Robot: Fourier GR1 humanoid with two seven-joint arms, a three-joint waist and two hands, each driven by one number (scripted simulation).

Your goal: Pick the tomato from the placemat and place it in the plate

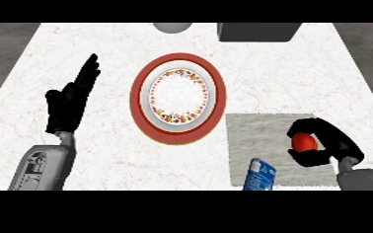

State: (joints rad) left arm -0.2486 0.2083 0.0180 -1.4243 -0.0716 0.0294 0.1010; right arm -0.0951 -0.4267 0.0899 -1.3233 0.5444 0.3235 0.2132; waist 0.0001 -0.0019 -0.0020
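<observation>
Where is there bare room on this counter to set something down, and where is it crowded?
Bare counter lies between the left hand and the plate, and right of the plate between the dark box and the placemat. The plate's middle is bare. Crowded: the placemat's near end, with the right hand curled round the tomato beside a blue packet.

The left hand [69, 106] rests open at the frame's left, fingers [89, 73] straight up. At lower right, the right hand [334, 139] curls round the tomato [303, 141].
</observation>
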